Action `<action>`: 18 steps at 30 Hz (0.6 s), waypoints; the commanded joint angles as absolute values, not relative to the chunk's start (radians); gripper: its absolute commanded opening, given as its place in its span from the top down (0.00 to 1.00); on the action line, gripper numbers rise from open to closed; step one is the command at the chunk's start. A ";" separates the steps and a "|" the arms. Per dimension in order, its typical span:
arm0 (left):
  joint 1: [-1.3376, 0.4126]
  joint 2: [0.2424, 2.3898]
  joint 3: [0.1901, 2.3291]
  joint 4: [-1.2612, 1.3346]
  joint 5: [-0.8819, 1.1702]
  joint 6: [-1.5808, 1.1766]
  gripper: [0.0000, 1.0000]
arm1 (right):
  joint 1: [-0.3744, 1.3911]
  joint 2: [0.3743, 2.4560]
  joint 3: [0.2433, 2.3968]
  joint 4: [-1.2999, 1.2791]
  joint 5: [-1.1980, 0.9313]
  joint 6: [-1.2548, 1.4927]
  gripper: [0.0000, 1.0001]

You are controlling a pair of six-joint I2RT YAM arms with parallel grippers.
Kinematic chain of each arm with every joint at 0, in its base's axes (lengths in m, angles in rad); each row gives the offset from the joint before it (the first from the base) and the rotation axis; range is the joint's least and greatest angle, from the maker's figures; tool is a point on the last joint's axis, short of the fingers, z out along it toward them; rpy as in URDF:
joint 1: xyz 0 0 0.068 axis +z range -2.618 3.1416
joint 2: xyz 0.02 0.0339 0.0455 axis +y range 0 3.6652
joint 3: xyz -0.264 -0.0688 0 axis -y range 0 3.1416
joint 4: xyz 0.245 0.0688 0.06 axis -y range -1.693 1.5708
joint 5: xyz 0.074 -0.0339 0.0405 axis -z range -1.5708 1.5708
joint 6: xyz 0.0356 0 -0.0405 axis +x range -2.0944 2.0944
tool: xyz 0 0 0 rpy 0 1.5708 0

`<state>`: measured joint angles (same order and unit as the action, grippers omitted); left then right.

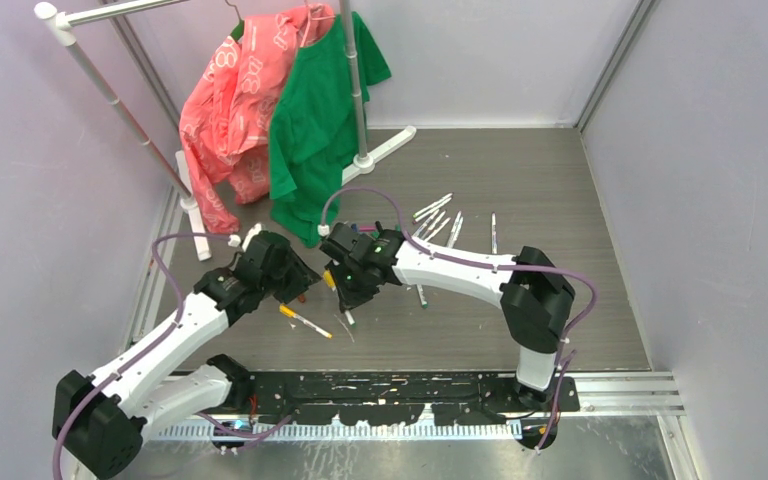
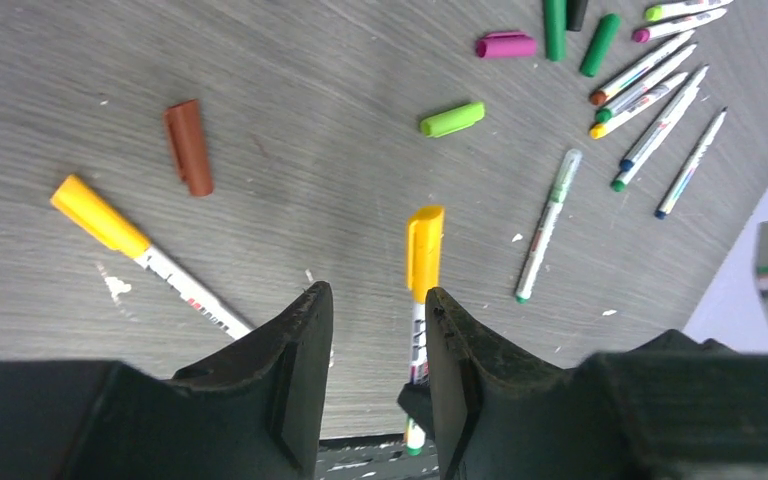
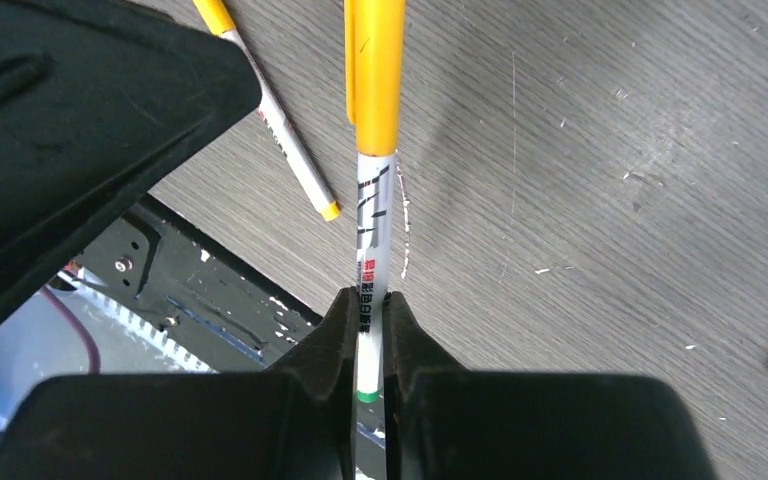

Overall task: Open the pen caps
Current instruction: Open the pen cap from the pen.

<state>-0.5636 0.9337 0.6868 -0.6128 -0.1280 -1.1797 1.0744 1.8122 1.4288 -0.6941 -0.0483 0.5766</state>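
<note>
My right hand (image 3: 370, 310) is clamped on the white barrel of a pen (image 3: 374, 215) whose yellow cap (image 3: 378, 70) is still on. My left hand (image 2: 378, 395) has its fingers apart and empty, and that cap sits just ahead of the gap. A brown cap (image 2: 189, 147), a green cap (image 2: 452, 118) and a magenta cap (image 2: 506, 45) lie loose on the bench (image 2: 340, 200).

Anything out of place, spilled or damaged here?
White flecks litter the grey table around the yellow-capped pens, like chipped debris. A clothes rack with two shirts stands at its far side, unrelated to the task.
</note>
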 commanded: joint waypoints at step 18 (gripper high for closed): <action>-0.565 1.105 0.673 -0.361 -0.054 -1.258 0.60 | 1.007 1.698 1.372 -0.604 -0.325 0.595 0.99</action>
